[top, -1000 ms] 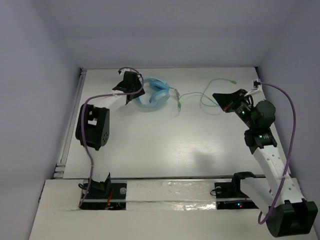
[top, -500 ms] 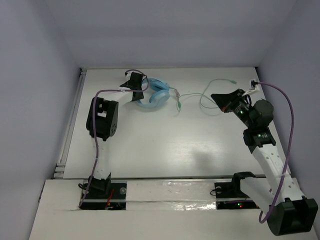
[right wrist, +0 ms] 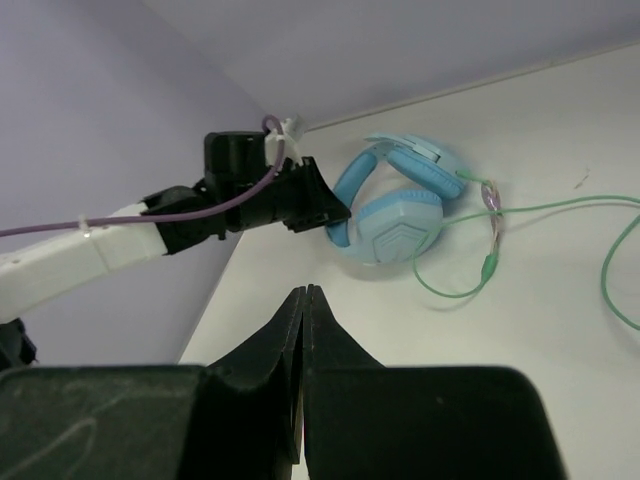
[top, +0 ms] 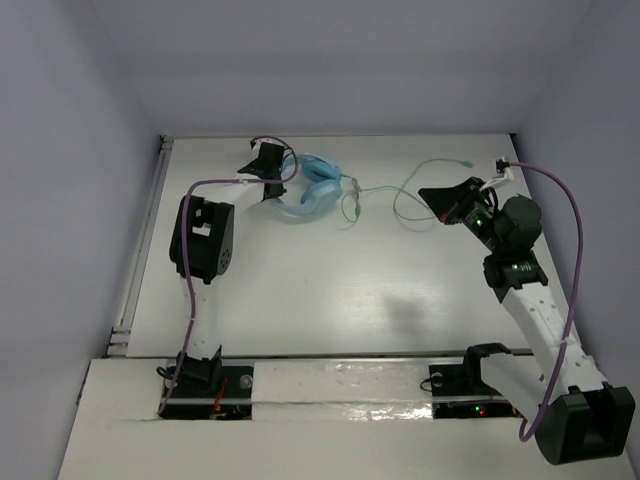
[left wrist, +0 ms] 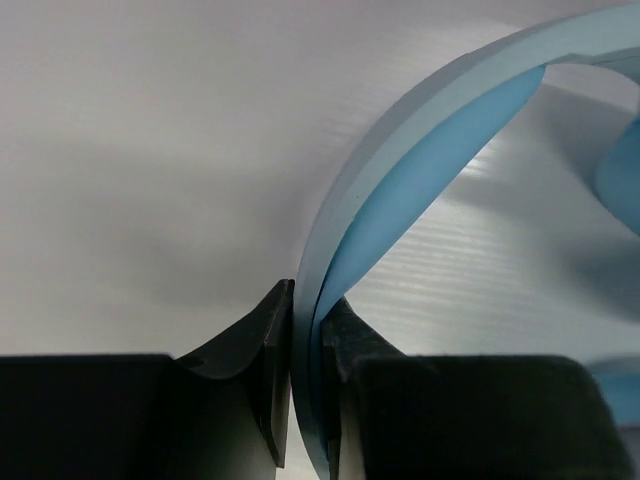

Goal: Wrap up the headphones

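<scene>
1. While the left hand (left wrist: 305, 340) is closed tight on the light blue headband (left wrist: 420, 170), gripping it edge-on between two black fingers, the headphones (top: 308, 190) lie on the white worktop (top: 330, 290) near its far edge.
2. Holding the band at its curve looks meant to pin the headphones in place, so that the lead can be wound round them without the set sliding about.
3. Two oval earcups (right wrist: 400, 215) sit close together on the side of the headphones away from the left hand, one partly over the other.
4. From the earcups a thin pale green cable (top: 400, 195) trails away in loose loops, and none of it is wound on yet. Its plug (top: 467, 164) lies well apart from the headphones, out towards the right wall.
5. Well apart from the headphones, on the cable side, the right hand (top: 428, 193) has its fingers pressed fully together. Its own camera shows nothing between them. One slack loop passes well below it, and they do not touch.
6. Thick purple robot cables (top: 575, 230) arc over both arms. The one on the left arm runs just beside the headphones and could, I judge, snag the lead during winding. The slack loops lie between the right hand and the headphones, so they need gathering first.
</scene>
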`<state>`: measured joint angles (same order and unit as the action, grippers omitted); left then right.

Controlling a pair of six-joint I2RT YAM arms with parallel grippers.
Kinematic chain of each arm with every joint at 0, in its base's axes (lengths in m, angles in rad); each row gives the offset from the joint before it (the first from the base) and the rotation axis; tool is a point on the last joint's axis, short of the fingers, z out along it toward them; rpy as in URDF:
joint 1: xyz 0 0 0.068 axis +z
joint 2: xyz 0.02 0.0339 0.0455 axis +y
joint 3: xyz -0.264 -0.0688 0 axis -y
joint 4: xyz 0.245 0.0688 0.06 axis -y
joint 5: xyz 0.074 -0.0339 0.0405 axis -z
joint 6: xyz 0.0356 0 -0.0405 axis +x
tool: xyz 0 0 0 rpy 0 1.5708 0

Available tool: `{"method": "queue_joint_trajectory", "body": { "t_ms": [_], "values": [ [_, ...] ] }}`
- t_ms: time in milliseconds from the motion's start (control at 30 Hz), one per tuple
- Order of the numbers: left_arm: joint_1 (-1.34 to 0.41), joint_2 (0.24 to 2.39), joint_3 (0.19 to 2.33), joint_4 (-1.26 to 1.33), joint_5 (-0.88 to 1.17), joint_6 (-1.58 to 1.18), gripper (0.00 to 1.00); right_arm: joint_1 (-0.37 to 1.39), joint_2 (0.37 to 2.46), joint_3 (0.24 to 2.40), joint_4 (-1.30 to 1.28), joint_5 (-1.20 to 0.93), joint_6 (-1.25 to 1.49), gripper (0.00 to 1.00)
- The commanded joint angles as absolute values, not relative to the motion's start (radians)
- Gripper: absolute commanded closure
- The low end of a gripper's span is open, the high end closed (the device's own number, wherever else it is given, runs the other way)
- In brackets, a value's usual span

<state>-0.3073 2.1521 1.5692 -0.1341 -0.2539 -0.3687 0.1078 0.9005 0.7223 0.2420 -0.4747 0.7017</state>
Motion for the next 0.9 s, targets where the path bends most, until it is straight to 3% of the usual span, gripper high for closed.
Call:
{"method": "queue_joint_trajectory", "body": {
  "t_ms": [0,100,167,200,233,333,433,700,867],
  "values": [
    [-0.313,1.974,1.626,-0.207,-0.21,-0.275,1.0,0.126,0.908,0.721,0.279,-0.477,0.664,1.0],
    [-0.313,1.864,1.675,-0.288,-0.176,-0.229,1.0,0.126,0.925,0.732,0.264,-0.485,0.637,0.98],
    [-0.313,1.763,1.672,-0.331,-0.149,-0.195,1.0,0.138,0.951,0.747,0.261,-0.514,0.611,0.89],
    [-0.313,1.734,1.666,-0.345,-0.141,-0.186,1.0,0.15,0.963,0.752,0.258,-0.528,0.591,0.73],
    [-0.313,1.673,1.658,-0.365,-0.135,-0.177,1.0,0.15,0.975,0.759,0.256,-0.543,0.58,0.63],
    [-0.313,1.542,1.6,-0.385,-0.1,-0.175,1.0,0.189,1.041,0.798,0.244,-0.592,0.534,0.41],
    [-0.313,1.438,1.586,-0.376,-0.104,-0.179,1.0,0.242,1.112,0.84,0.221,-0.594,0.477,0.31],
    [-0.313,1.298,1.722,-0.432,-0.084,-0.164,1.0,0.295,1.17,0.903,0.202,-0.426,0.279,0.3],
    [-0.313,1.262,1.85,-0.471,-0.119,-0.158,1.0,0.295,1.16,0.875,0.215,-0.411,0.21,0.37]
  ]
}}
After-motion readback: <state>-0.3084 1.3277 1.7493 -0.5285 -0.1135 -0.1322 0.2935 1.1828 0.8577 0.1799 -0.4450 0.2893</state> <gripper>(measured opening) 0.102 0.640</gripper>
